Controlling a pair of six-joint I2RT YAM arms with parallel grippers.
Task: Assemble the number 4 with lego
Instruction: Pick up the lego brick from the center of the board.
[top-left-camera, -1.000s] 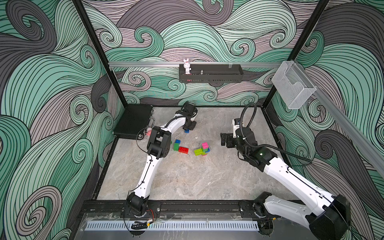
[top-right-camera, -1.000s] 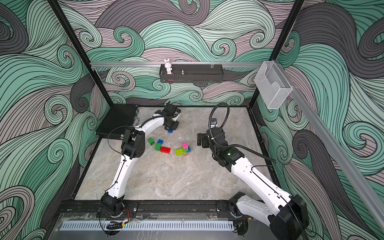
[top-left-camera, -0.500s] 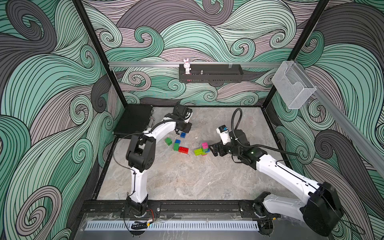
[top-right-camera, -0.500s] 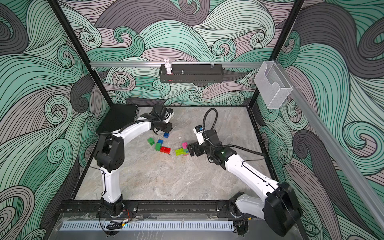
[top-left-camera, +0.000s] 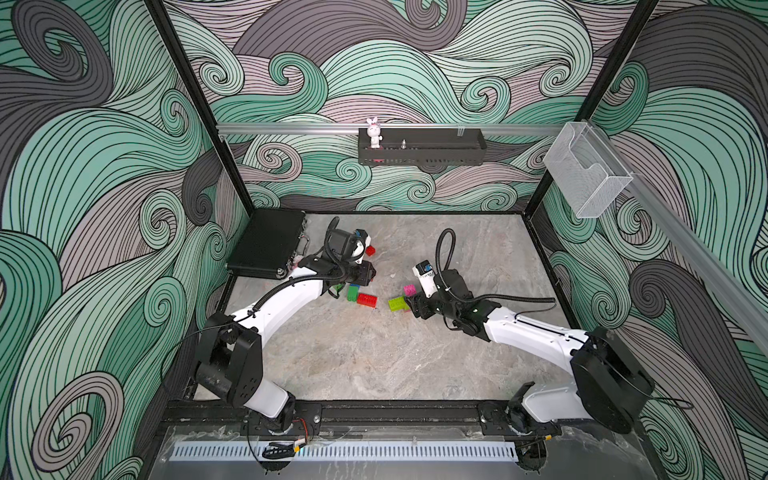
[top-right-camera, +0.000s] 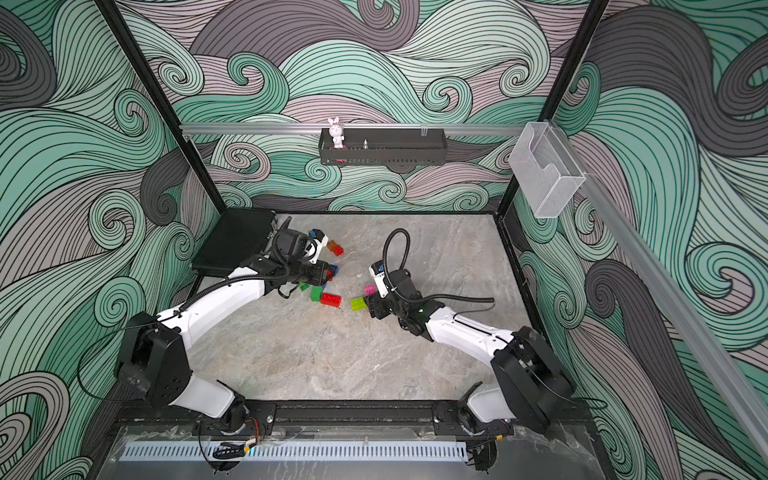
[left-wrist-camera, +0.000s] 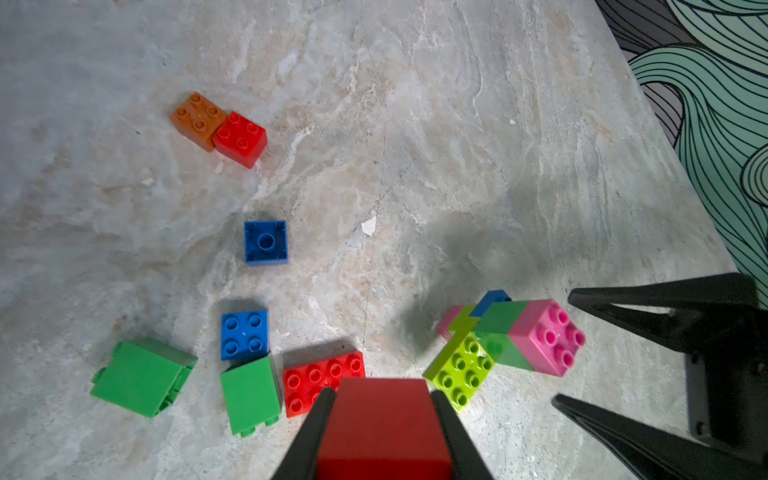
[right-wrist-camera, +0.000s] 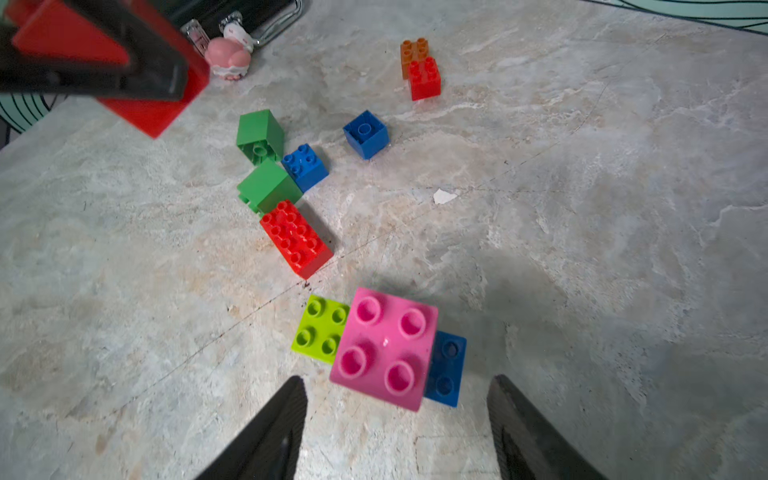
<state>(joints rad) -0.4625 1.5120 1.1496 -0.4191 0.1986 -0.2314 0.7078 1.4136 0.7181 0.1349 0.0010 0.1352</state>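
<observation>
**Supervisor:** Report hand status.

**Operator:** My left hand (left-wrist-camera: 382, 392) is clenched on a red brick (left-wrist-camera: 382, 419), one finger on each side face. My right hand (right-wrist-camera: 397, 378) is released. I see its fingers standing apart, with the pink brick (right-wrist-camera: 386, 345) partly between the tips and touching neither.

**Supervisor:** Locate the lego.

**Operator:** In both top views I find the lego (top-left-camera: 397, 303) on the tabletop (top-left-camera: 374, 353) near the middle of the frame, between my two hands. The pink brick tops a small stack nearest my right hand. A lime brick (right-wrist-camera: 320, 328) and a blue brick (right-wrist-camera: 446, 370) project from beneath it. Left of the stack lies a long red brick (top-left-camera: 367, 299), studs up, touching a dark green brick (top-left-camera: 352, 294). An orange brick (left-wrist-camera: 195, 118) and a small red brick (left-wrist-camera: 241, 137) touch side by side. In both top views that pair sits higher in the frame than the rest.

**Supervisor:** Any legible markings?

**Operator:** A blue label (top-left-camera: 424, 267) on my right wrist camera is too small to read. A rabbit figure (top-left-camera: 374, 132) stands on the shelf (top-left-camera: 436, 154) at upper centre.
</observation>
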